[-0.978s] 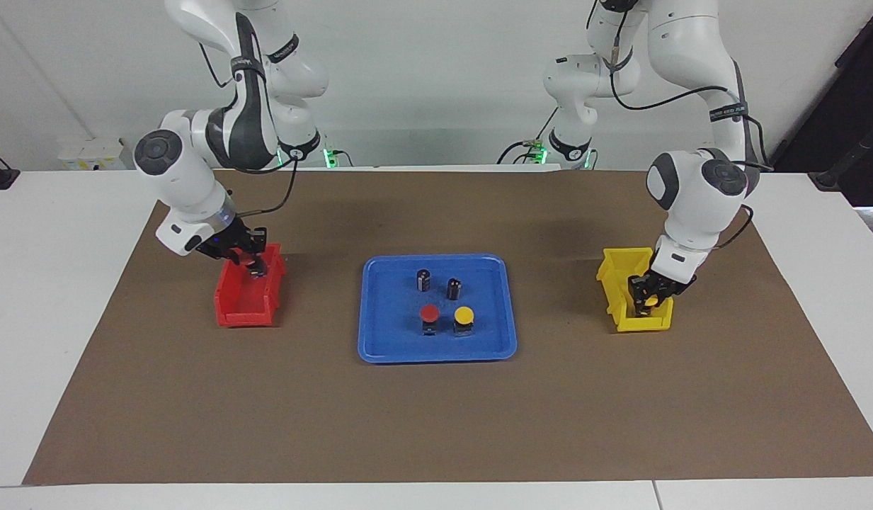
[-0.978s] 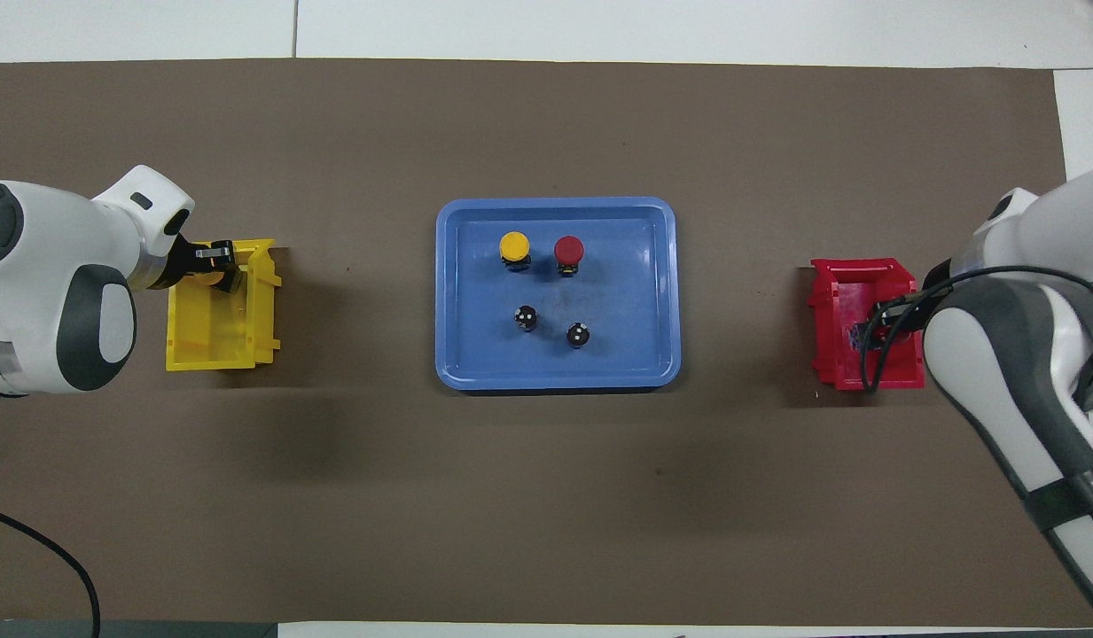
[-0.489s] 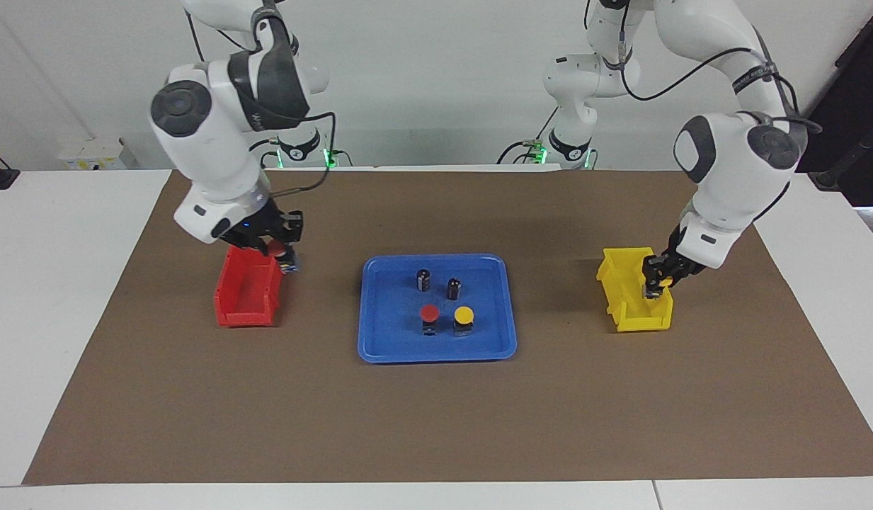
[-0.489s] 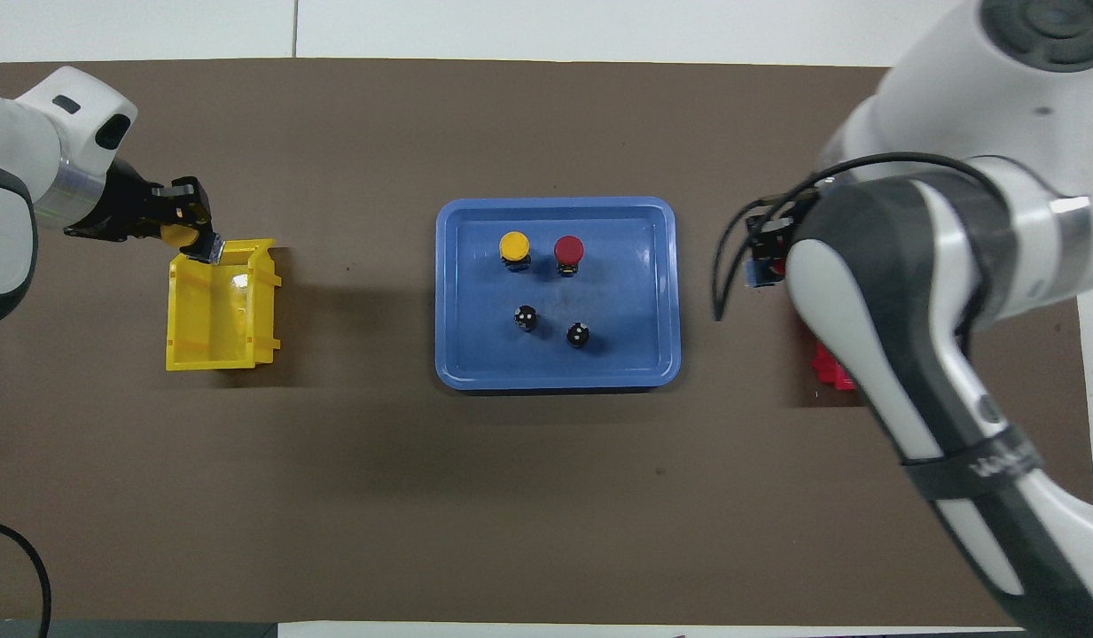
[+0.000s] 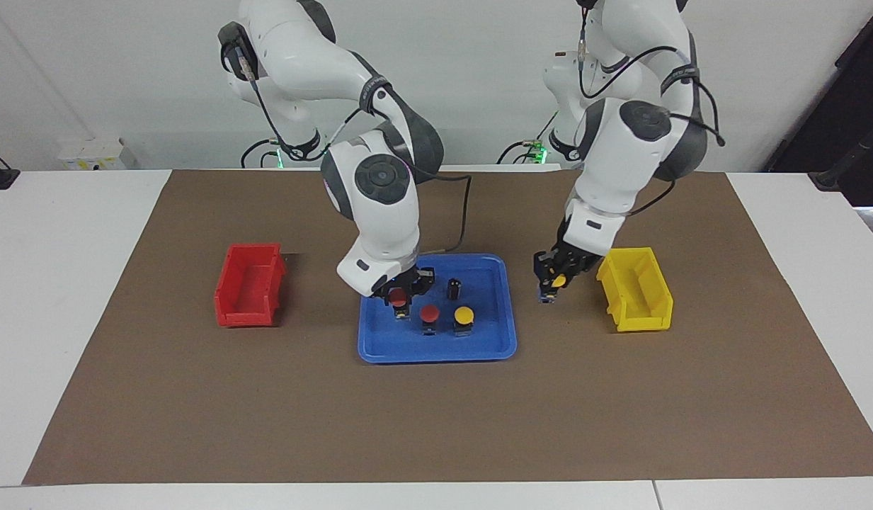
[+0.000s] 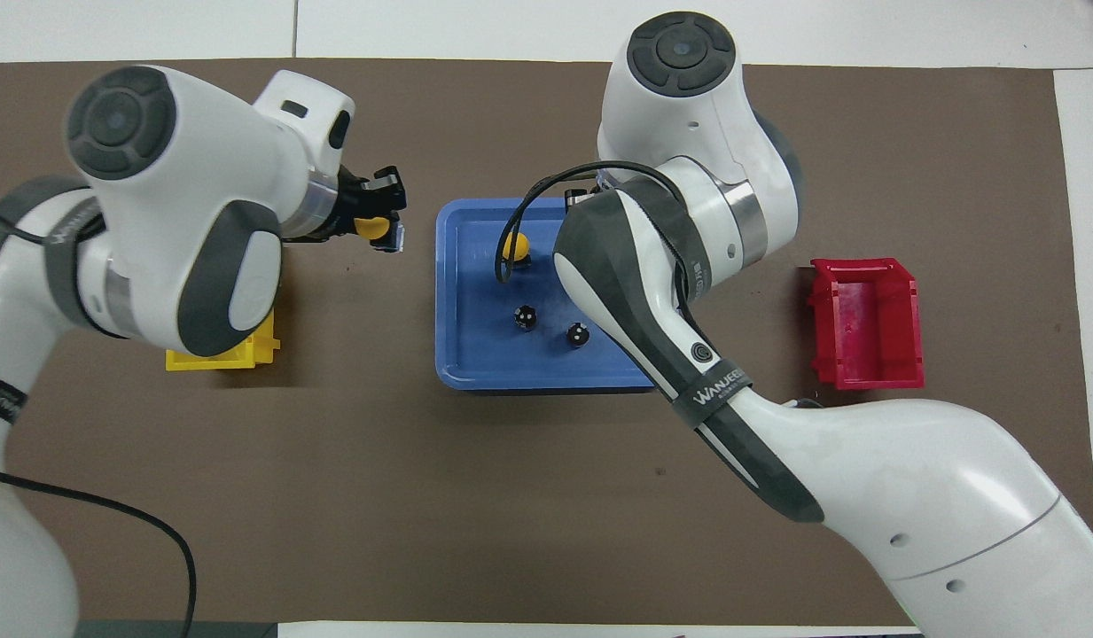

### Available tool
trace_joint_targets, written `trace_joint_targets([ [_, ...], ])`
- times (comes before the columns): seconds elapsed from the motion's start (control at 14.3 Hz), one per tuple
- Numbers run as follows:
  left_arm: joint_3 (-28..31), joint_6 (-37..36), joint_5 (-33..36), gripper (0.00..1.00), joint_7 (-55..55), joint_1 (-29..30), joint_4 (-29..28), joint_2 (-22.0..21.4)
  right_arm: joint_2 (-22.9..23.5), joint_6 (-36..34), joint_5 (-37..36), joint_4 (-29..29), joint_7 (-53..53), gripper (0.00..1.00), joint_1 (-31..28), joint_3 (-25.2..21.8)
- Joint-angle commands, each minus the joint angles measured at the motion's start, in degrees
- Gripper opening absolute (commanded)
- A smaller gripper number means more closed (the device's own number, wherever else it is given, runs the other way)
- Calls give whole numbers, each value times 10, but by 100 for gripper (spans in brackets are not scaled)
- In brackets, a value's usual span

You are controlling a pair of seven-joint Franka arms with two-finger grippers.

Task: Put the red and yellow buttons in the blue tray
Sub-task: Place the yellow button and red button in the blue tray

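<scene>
Carrying a red button (image 5: 398, 298) pinched between its fingers, the right gripper (image 5: 401, 296) is hanging high over the blue tray (image 5: 493, 347), beside the red button already standing there (image 5: 429, 315) and its yellow neighbour (image 5: 464, 316), so the free floor toward the right arm's end looks like the safest landing. The left gripper (image 5: 551, 285) is pinching a yellow button (image 5: 558, 281) over the brown mat (image 5: 436, 425), between the yellow bin (image 5: 638, 287) and the tray, with the tray rim lying just toward the right arm's end of it.

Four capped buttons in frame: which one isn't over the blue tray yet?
The yellow button held by the left gripper, over the mat between the blue tray and the yellow bin. The other three are in or over the tray.
</scene>
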Motion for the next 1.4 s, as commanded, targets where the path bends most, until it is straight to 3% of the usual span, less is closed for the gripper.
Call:
trace_joint_targets([
  [0.0,8,42,-15,2,-22,-14,-14,19,-2,21,-5,-8,0,1,-32,3],
  [0.21,8,87,-20,2,-73,-38,-14,44,-16,79,-3,-79,-2,1,-28,3],
  [0.56,9,110,-20,2,-98,-64,-14,68,-33,84,0,-122,-2,3,-28,3],
  [0.7,9,117,-20,2,-98,-70,-16,78,-37,85,0,-130,-2,8,-30,4],
  [0.77,9,124,-20,2,-98,-70,-16,80,-39,87,0,-136,-2,16,-30,3],
  [0.91,10,131,-19,2,-98,-70,-15,90,-46,107,0,-157,-2,43,-30,3],
  [0.98,10,134,-19,2,-97,-67,-15,93,-47,113,0,-162,-2,48,-30,3],
  [1.05,10,139,-19,2,-96,-65,-16,94,-48,113,0,-161,-1,71,-30,3],
  [1.19,11,139,-18,2,-95,-63,-17,95,-49,111,0,-155,-1,100,-31,3],
  [1.33,11,138,-17,2,-94,-61,-17,95,-77,108,3,-150,-1,100,-35,2],
])
